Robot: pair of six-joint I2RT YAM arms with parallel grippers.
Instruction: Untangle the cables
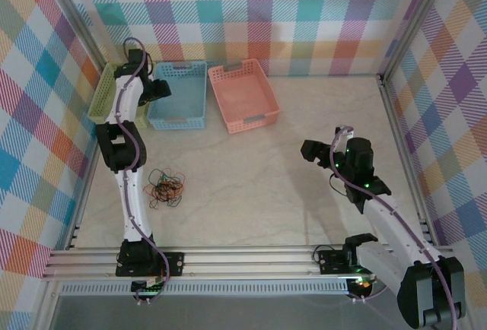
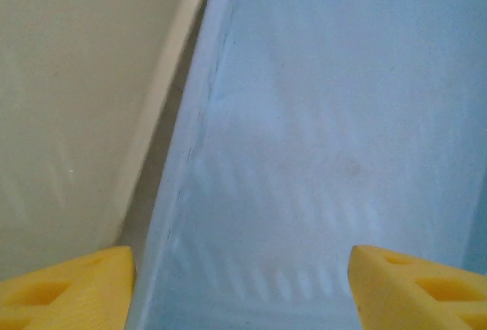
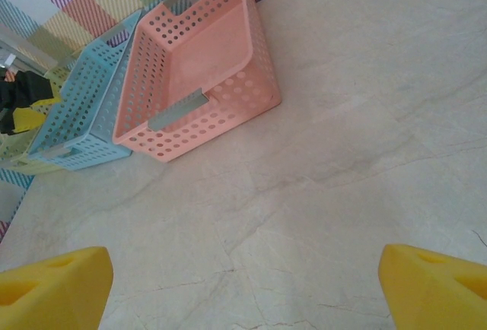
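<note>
Cables (image 1: 166,186), thin red-orange/black wires, sit tangled on pale worktop (image 1: 266,193); left end effector (image 2: 242,261) apart, empty over blue plastic basket (image 2: 319,155), right end effector (image 3: 245,258) apart; next, I'd say: pinch one strand

Left gripper (image 2: 242,260) partly open and right gripper (image 3: 245,258) spread wide — empty

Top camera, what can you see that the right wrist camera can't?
Top camera adds: the tangle of thin red-orange and black cables near the left arm. Right wrist camera adds: a close look at the yellow right gripper, open. Both share: the marble-look table, the pink perforated plastic basket and the blue perforated plastic basket beside it.
</note>
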